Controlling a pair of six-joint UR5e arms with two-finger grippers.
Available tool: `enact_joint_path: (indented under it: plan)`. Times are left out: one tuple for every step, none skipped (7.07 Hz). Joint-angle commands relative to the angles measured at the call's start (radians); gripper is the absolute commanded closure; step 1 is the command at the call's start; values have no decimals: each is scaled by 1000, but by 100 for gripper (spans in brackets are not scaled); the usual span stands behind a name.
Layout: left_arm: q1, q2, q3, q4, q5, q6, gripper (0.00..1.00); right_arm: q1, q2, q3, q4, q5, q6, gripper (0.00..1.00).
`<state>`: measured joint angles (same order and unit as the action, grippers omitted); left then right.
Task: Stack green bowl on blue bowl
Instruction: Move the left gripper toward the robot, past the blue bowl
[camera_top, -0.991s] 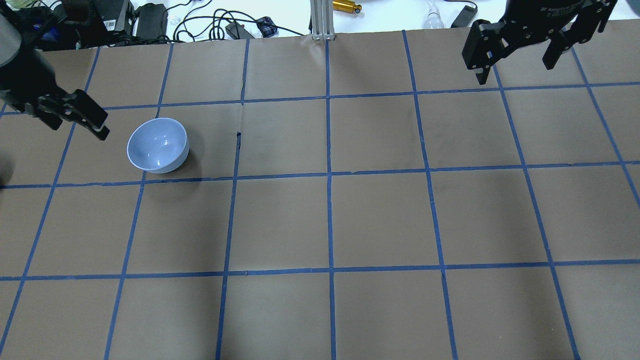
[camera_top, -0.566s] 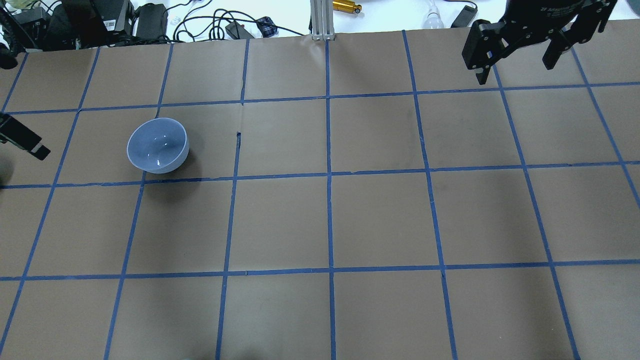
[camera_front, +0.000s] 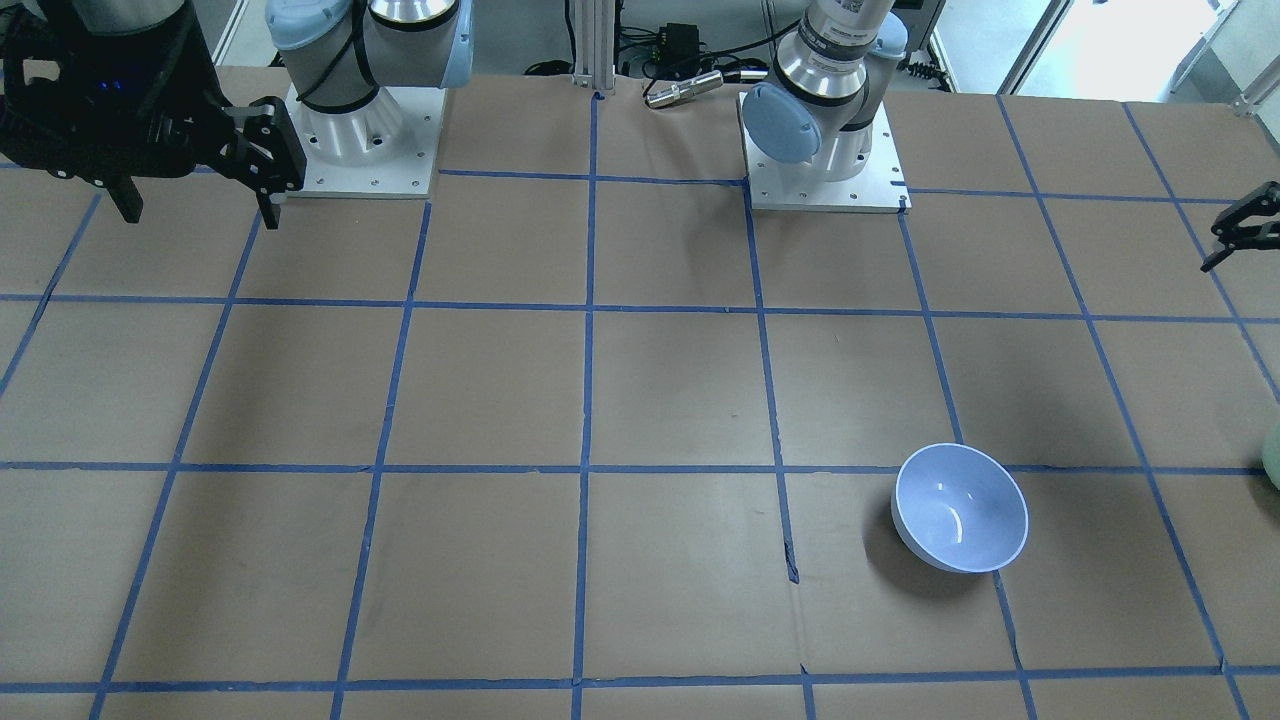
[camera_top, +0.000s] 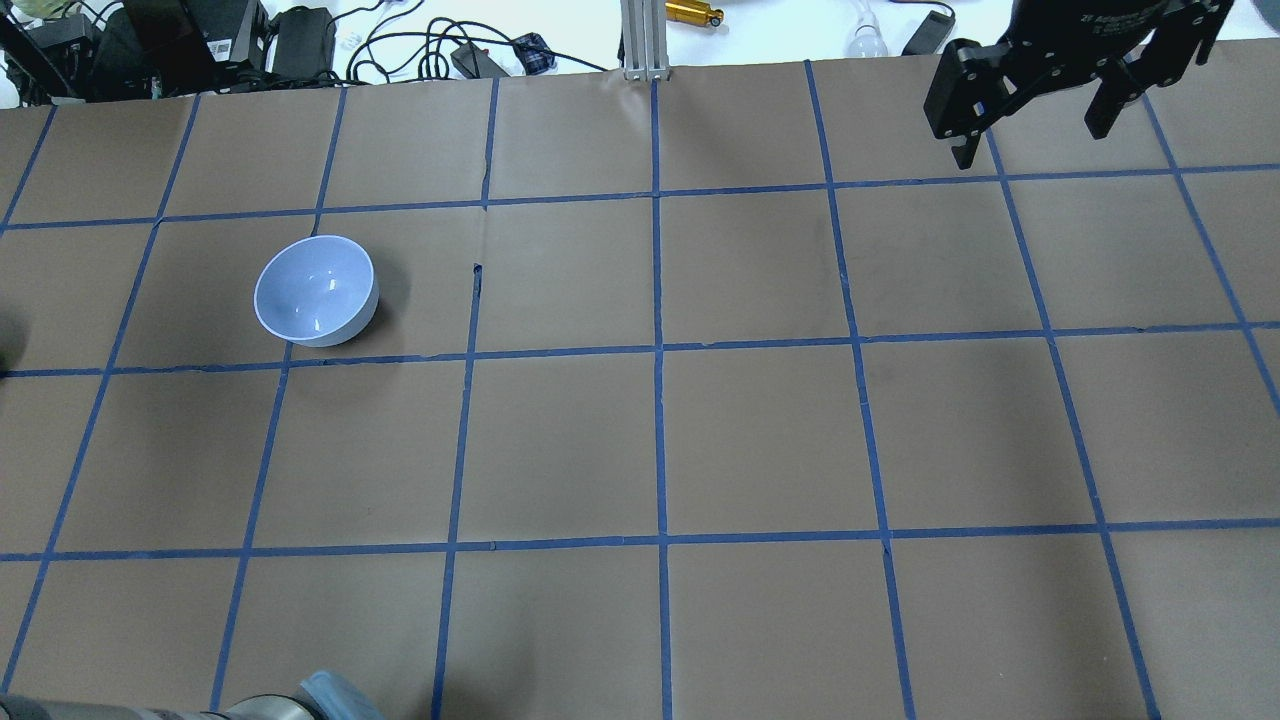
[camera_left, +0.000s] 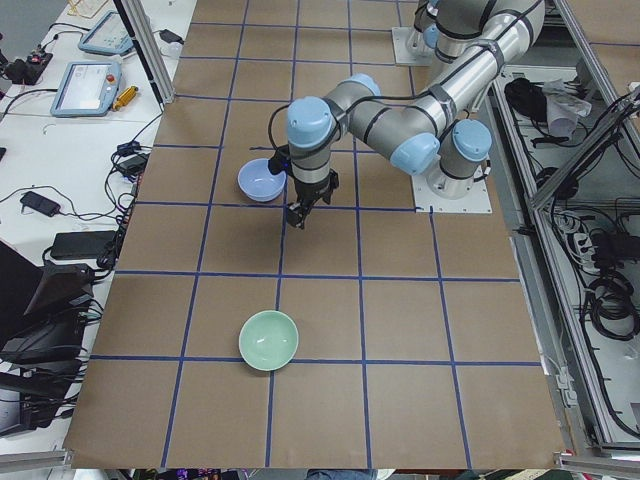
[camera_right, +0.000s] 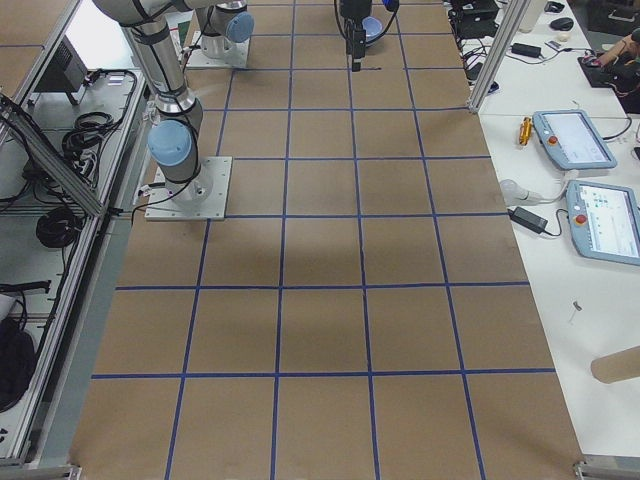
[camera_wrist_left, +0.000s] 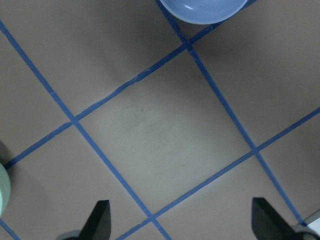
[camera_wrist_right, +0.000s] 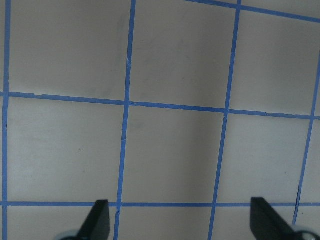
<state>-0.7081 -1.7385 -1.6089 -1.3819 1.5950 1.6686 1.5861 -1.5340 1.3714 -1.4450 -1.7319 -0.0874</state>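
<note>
light: bright, even, from overhead | shadows: soft, dark patch hugging the blue bowl (camera_top: 316, 290) on the table (camera_top: 760, 440), faint broad bands elsewhere | glare: small white glints inside it, blown-out white at front view's top right | focus: exterior views sharp, wrist views slightly soft

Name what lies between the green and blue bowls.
Between green bowl and blue bowl: only bare brown paper crossed by tape lines, per the exterior left view.
</note>
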Motion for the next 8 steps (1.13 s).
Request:
enact_joint_path:
  plan:
    - [93, -119, 17, 116, -3, 240, 0, 0, 0, 0, 0, 0, 0, 0]
    - [128, -174, 38, 119, -3, 311, 0, 0, 0, 0, 0, 0, 0, 0]
    - [166, -223, 50, 145, -4, 392, 0, 0, 0, 0, 0, 0, 0, 0]
    - [173, -266, 93, 168, -24, 431, 0, 0, 0, 0, 0, 0, 0, 0]
    - [173, -317, 134, 196, -62, 482, 0, 0, 0, 0, 0, 0, 0, 0]
    - [173, -361, 142, 278, -100, 537, 0, 0, 0, 0, 0, 0, 0, 0]
    - [173, -390, 139, 350, -122, 559, 0, 0, 0, 0, 0, 0, 0, 0]
    - [173, -406, 139, 363, -124, 574, 0, 0, 0, 0, 0, 0, 0, 0]
